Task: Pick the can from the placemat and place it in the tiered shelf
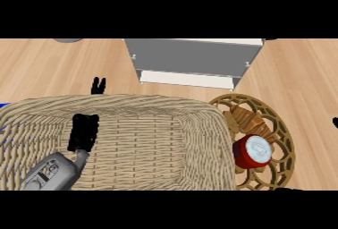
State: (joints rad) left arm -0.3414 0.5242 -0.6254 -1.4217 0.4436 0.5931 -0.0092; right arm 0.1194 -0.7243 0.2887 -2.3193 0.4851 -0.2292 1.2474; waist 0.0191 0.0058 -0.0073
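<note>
One wicker basket (152,138), 7 o'clock, behind most of my left hand (84,132); grip unreadable. My right hand (335,123): sliver at 3 o'clock, cut off, cannot tell. One can (253,151) on one placemat (280,134), 4 o'clock. One tiered shelf (191,58), 12 o'clock.

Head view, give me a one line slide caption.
Red can on round placemat, grey tiered shelf behind, left hand inside wicker basket.

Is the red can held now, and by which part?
No: the can rests untouched on the placemat, and the left hand is over the basket.
</note>
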